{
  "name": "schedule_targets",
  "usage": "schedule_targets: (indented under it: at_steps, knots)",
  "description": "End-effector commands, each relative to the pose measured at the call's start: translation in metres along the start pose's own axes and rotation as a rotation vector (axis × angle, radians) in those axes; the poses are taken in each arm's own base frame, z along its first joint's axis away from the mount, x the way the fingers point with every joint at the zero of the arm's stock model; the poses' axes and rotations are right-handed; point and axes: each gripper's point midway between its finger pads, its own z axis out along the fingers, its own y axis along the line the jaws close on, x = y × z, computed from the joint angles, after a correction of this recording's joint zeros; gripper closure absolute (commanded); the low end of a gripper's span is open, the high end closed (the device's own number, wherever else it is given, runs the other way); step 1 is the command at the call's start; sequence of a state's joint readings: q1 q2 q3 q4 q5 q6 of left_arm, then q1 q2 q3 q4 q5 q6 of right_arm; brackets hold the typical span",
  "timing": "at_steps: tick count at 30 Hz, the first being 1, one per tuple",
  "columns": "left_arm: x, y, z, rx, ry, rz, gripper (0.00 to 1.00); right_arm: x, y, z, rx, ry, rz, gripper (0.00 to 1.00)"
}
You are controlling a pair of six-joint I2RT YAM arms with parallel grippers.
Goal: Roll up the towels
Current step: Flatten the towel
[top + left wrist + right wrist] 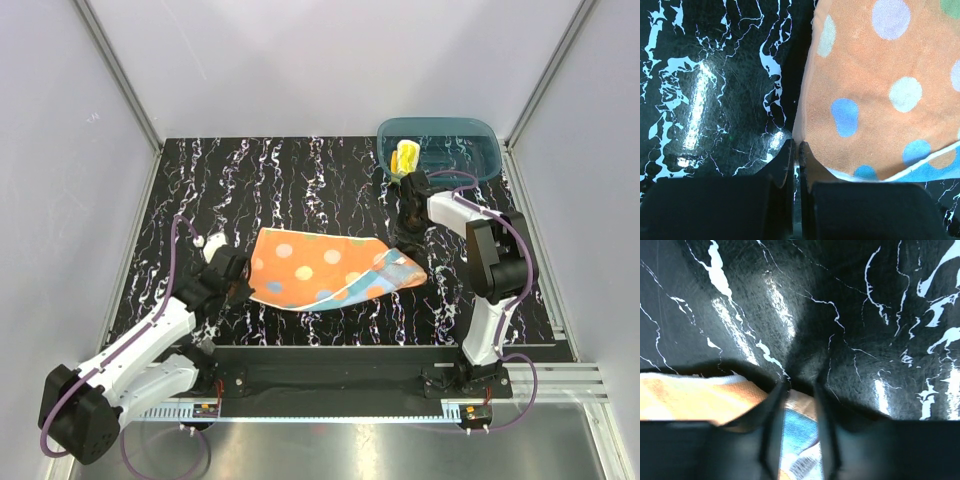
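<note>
The orange towel (320, 268) lies spread in the middle of the surface (300, 180). The left tool (796, 148) is pinched together on its left edge. The right tool (797, 390) straddles its right corner, and I cannot tell whether it grips. The yellow towel (405, 157) sits in the teal tub (470, 135)

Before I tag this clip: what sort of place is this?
Probably a lab robot cell: aluminium struts and pale walls enclose a black marbled table, left arm and right arm bolted at its edge, polka-dot towel between them.
</note>
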State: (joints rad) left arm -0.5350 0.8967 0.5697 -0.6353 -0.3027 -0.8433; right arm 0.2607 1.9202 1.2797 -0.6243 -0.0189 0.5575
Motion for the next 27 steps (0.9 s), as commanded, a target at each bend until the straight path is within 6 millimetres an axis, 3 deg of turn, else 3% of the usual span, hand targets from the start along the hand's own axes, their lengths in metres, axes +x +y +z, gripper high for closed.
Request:
schedule_targets:
  at_steps: [1,2,6,11,14,19,23,24,26,27]
  knots:
    - [-0.01,-0.005,-0.002,0.021,-0.035,-0.007,1.0,-0.005,0.0,0.005,0.003,-0.022,-0.003,0.67]
    - [-0.01,-0.003,-0.002,0.017,-0.035,-0.005,1.0,-0.005,0.0,0.005,0.001,-0.022,-0.001,0.78]
    - [-0.01,-0.001,-0.002,0.012,-0.034,-0.006,1.0,-0.012,-0.006,0.001,0.04,-0.054,0.003,0.98]
    - [-0.015,-0.005,-0.006,0.023,-0.04,-0.008,1.0,-0.026,-0.003,-0.02,0.051,-0.095,-0.009,1.0]
    - [-0.026,-0.011,-0.014,0.04,-0.063,-0.01,1.0,-0.042,0.008,-0.05,0.019,-0.156,-0.018,1.0]
    - [-0.052,-0.022,-0.032,0.066,-0.11,-0.007,1.0,-0.076,0.032,-0.123,-0.065,-0.283,-0.033,1.0]
    - [-0.08,-0.036,-0.052,0.102,-0.165,-0.015,1.0,-0.078,0.039,-0.175,-0.127,-0.337,-0.037,1.0]
    - [-0.092,-0.041,-0.062,0.121,-0.192,-0.016,1.0,-0.078,0.039,-0.197,-0.156,-0.378,-0.036,1.0]
    - [-0.101,-0.041,-0.073,0.127,-0.223,-0.023,1.0,-0.069,0.034,-0.211,-0.172,-0.39,-0.03,1.0]
    - [-0.105,-0.04,-0.078,0.128,-0.235,-0.028,1.0,-0.063,0.031,-0.232,-0.199,-0.433,-0.028,1.0]
